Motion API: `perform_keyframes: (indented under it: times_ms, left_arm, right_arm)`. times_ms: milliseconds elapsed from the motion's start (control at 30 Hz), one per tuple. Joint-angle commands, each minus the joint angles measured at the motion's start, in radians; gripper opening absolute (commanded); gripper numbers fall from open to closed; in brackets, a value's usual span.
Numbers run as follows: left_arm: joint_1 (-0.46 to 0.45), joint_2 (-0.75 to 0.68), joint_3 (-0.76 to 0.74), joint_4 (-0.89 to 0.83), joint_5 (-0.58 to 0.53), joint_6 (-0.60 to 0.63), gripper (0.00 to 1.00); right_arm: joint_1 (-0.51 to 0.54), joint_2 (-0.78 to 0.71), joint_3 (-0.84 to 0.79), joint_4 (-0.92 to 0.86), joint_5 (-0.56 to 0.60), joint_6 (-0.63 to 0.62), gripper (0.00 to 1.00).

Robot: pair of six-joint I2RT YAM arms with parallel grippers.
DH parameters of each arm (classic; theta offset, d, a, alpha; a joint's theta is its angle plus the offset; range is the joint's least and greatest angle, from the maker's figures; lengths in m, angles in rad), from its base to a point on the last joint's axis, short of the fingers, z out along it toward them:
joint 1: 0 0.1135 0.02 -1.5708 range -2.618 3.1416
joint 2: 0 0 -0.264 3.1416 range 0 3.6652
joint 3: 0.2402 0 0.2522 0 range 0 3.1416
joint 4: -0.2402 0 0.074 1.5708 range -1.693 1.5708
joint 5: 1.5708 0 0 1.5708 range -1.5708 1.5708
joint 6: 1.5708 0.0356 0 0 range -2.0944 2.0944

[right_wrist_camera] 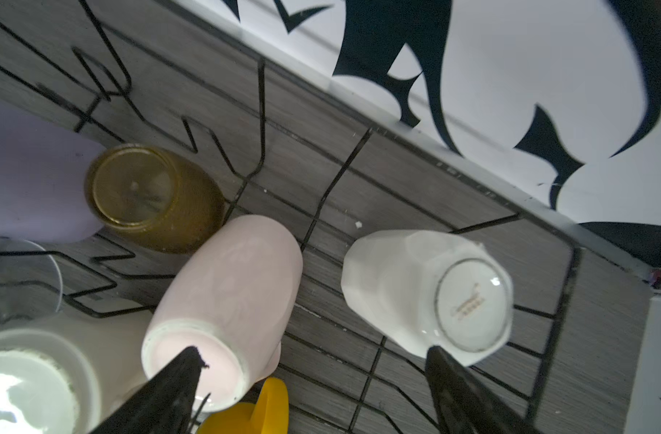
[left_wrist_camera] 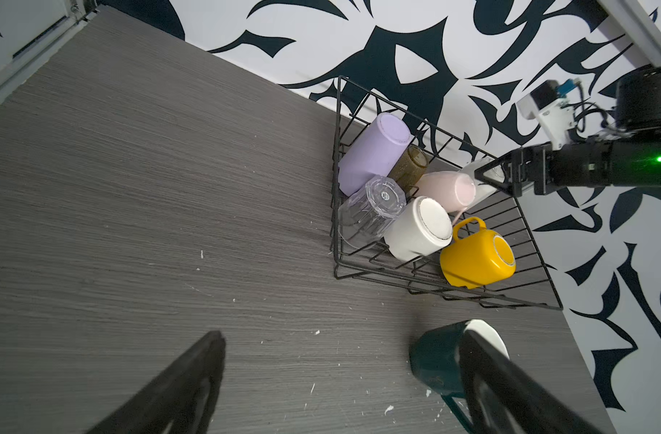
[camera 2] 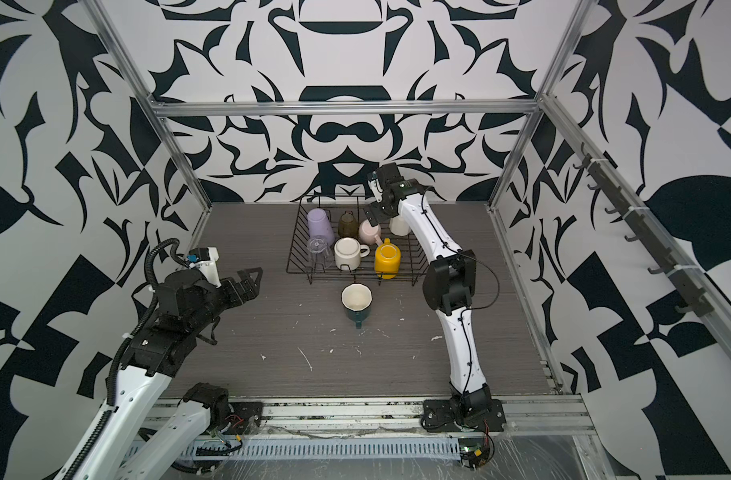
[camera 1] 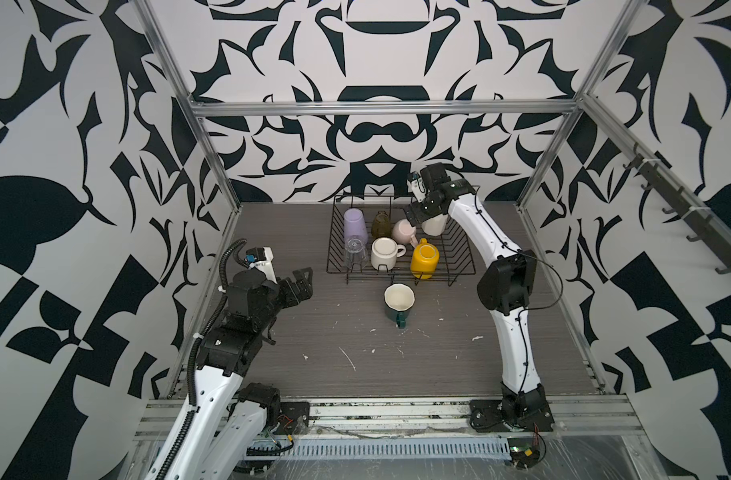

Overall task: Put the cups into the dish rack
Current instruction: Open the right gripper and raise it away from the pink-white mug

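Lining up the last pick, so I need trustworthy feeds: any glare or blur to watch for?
Right wrist view: blown-out glare on the cream mug, smeared wires on the dish rack, soft fingertips. Left wrist view: cups crisp, only the near fingers blurred. Both top views: even light, no glare.

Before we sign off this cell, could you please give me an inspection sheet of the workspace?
Surface: grey table, white flecks.
Job's things: dish rack holds seven cups; dark green mug upright on the table, in front.
Clutter: nothing seen.
Grippers: left gripper open, empty; right gripper open over the rack, above pink mug and white faceted mug.
Cables: black conduit on left arm; thin cable loop on right arm.
Surroundings: patterned walls, aluminium frame.
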Motion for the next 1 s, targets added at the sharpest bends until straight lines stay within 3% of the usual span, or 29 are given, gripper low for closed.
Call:
perform_keyframes:
  times_ms: [0, 267, 967]
  left_arm:
    - [0.005, -0.007, 0.03, -0.015, 0.004, -0.014, 0.99]
    - [0.004, -0.003, 0.031, -0.014, 0.005, -0.012, 0.99]
    - [0.004, -0.004, 0.033, -0.02, 0.001, -0.009, 0.99]
  right_arm:
    - [0.007, -0.089, -0.041, 0.029, 0.002, 0.032, 0.95]
    - [0.014, -0.113, -0.096, 0.054, 0.038, 0.057, 0.93]
    - [0.03, 0.053, 0.116, -0.021, 0.171, 0.058, 0.92]
